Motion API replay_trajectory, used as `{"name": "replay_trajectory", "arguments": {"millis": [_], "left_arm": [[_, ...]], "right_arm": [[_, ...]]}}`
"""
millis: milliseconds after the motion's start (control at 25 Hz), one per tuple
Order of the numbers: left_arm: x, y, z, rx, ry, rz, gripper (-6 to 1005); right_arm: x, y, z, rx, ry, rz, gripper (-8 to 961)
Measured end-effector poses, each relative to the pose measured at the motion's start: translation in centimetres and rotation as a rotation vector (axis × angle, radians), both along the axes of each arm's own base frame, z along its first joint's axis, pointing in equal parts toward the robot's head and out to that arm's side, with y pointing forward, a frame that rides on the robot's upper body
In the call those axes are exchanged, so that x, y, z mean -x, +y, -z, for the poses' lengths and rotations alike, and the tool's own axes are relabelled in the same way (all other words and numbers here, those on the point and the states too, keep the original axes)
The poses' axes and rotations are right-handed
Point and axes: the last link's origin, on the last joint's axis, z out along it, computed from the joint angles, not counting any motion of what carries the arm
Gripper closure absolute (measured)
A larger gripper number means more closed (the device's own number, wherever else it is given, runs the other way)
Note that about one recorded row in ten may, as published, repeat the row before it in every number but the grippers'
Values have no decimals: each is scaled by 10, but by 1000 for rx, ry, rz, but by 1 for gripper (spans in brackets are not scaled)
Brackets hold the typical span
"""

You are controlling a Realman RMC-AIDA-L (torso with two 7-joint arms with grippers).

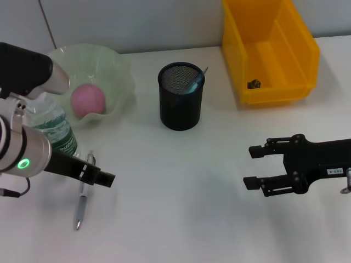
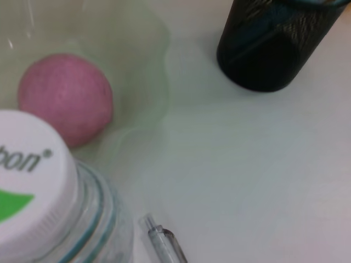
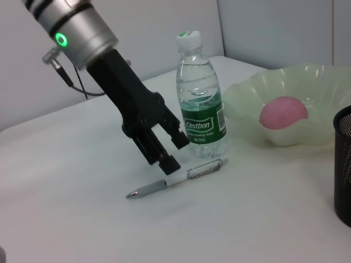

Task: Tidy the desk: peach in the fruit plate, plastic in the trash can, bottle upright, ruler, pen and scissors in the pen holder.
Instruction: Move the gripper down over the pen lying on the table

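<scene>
Head view, your tally: peach (image 1: pixel 88 99) in fruit plate (image 1: pixel 118 66), bottle (image 3: pixel 199 104) upright, scissors (image 1: pixel 193 82) in pen holder (image 1: pixel 181 104). Outstanding: pen (image 1: pixel 82 198) on surface (image 1: pixel 181 197). Left hand (image 3: pixel 164 148) and right hand (image 1: pixel 253 166) open, empty.

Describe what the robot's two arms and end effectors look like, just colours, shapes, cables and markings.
The left arm is a silver cylinder with black bands, a glowing green ring light and a thin black cable at its side; its left end effector is matte black with blocky straight fingers. The right end effector is also matte black, two flat parallel fingers on an angular body carrying a small white label with dark print.
</scene>
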Motion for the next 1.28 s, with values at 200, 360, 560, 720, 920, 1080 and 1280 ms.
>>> {"name": "replay_trajectory", "arguments": {"millis": [200,360,560,720,920,1080,1280], "left_arm": [[8,7,6,8,9,-32,189],[19,16,9,2,13,-83,197],[29,21,11,0,33,-115,207],[31,23,11,-4,38,-120,215],[31,25,10,-12,31,-122,226],[32,25,12,-6,34,-127,234],[31,26,16,13,48,-126,263]], "right_arm": [[-1,-1,0,-1,-1,4,192],[-2,-2,-1,-2,-2,5,192],[-1,-1,-1,-2,-2,5,192],[-1,0,0,-1,0,3,192],[0,0,0,1,1,3,192],[0,-1,0,2,0,3,192],[-1,-1,0,2,0,4,192]]}}
